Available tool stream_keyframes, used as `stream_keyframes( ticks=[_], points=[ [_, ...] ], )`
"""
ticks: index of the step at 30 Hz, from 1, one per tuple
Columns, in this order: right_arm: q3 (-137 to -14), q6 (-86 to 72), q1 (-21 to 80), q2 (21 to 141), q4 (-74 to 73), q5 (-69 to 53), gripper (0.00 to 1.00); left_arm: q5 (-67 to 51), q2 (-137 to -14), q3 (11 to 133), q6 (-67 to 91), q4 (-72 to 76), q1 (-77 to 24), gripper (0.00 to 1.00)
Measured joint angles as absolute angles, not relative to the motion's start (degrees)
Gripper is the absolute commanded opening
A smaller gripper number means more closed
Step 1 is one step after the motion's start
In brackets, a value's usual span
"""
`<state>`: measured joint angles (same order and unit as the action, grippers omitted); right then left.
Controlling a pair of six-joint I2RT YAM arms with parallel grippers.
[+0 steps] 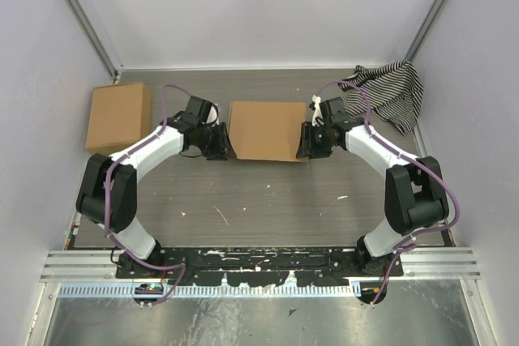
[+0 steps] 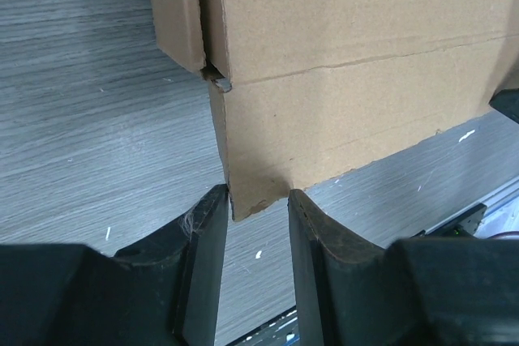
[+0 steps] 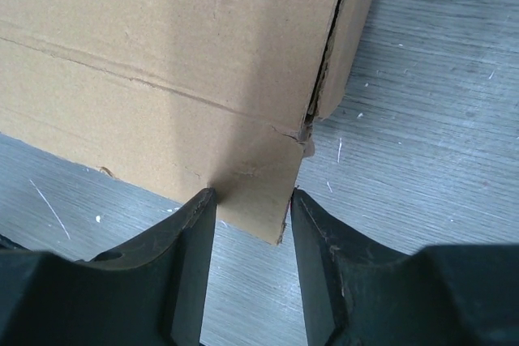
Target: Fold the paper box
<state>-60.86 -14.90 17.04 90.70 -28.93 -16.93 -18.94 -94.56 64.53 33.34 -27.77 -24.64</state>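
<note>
**Desk:** Where does the paper box [image 1: 263, 130] sit?

**Field:** In the middle of the table [image 1: 268, 200], between your two arms. It is folded into a shallow closed shape. The squarer box [image 1: 118, 116] to the far left and the striped cloth [image 1: 389, 91] in the far right corner both lie well apart from it.

**Desk:** And the tools?

**Field:** Your left tool [image 2: 256, 196] stands at the box's near-left corner and your right tool [image 3: 252, 195] at its near-right corner. Each has its jaws partway apart, with the bottom corner of the front wall between the fingertips. Neither is pinched flat on the cardboard.

**Desk:** What can go wrong from here?

**Field:** There are three risks, as I judge it. First, a dark gap shows at each side seam, where the front wall meets the side panel. If you let go too soon, the crease may spring that wall back out. Second, the corner tips are thin. If you close or press harder, you may crumple them rather than seat them. Third, nothing braces the box on the smooth table. If one arm pushes ahead of the other, the box will likely skew or slide away.
</note>
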Motion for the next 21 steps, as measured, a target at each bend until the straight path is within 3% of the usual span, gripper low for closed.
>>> stream_keyframes(
  ticks=[21],
  points=[
    [-60.86, -14.92, 17.04, 90.8, -28.67, -15.09, 0.48, -14.02, -94.56, 65.82, 31.75, -30.33, -24.69, 0.43]
  ],
)
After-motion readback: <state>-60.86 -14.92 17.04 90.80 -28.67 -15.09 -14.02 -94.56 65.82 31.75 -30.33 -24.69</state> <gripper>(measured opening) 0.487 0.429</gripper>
